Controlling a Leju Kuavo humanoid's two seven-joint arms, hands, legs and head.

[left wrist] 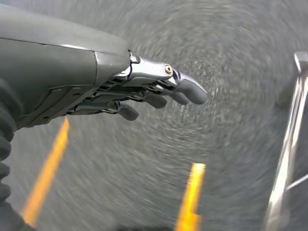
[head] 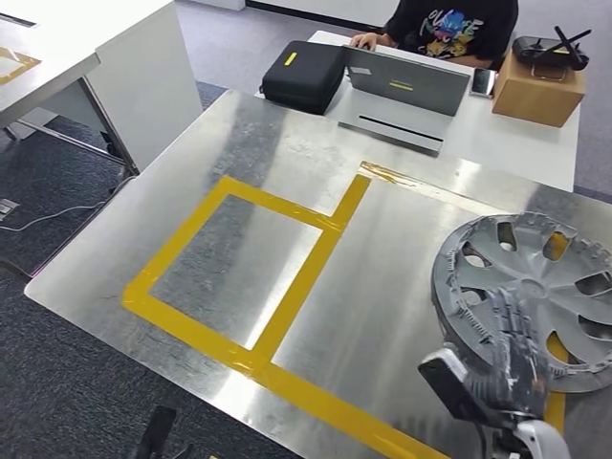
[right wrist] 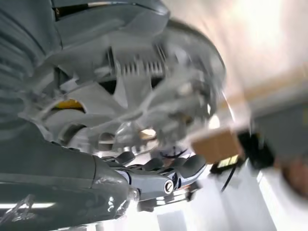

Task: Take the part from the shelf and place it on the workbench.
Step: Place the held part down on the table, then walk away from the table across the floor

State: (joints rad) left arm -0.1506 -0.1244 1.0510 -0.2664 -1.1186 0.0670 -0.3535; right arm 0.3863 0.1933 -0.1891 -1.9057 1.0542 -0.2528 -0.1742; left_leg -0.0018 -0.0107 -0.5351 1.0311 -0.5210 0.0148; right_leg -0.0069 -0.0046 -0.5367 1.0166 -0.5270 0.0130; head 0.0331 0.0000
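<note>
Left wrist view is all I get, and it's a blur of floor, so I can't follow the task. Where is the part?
Observer: The grey wheel cover is at the right end of the metal workbench, over the yellow tape.
Operator: Is it held?
Observer: No, the right hand has let go of it.
Operator: Anyone close by?
Observer: A person sits at the white table beyond the workbench, behind a laptop.

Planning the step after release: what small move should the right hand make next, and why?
Probably move clear of the hubcap over the workbench. The right hand has let go of it; whether it touches the metal top I cannot tell.
</note>
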